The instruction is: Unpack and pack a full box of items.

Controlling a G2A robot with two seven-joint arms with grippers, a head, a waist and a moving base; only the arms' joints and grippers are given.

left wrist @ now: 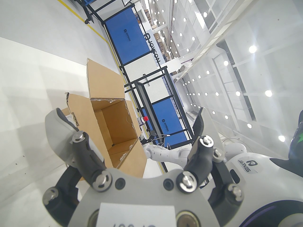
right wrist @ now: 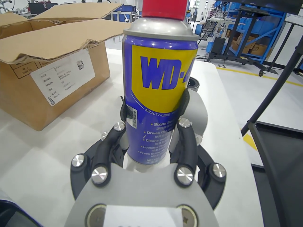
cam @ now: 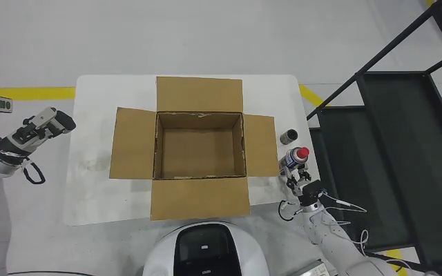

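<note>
The left end effector has white fingers, black links and silver screws.

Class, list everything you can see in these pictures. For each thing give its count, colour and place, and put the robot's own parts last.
cardboard box: one, brown, middle of the table, four flaps spread open, nothing seen inside
spray can: one, blue and yellow with a red cap, upright near the table's right edge, beside the box
small cylinder: one, dark, on the table just beyond the spray can, apart from the box
table: one, white, under the box
metal steps: one set, black, on the floor right of the table
floor tape: yellow, on the floor at both sides of the table
right gripper: one, black and white, shut on the spray can
left gripper: one, black and white, open, off the table's left edge
</note>
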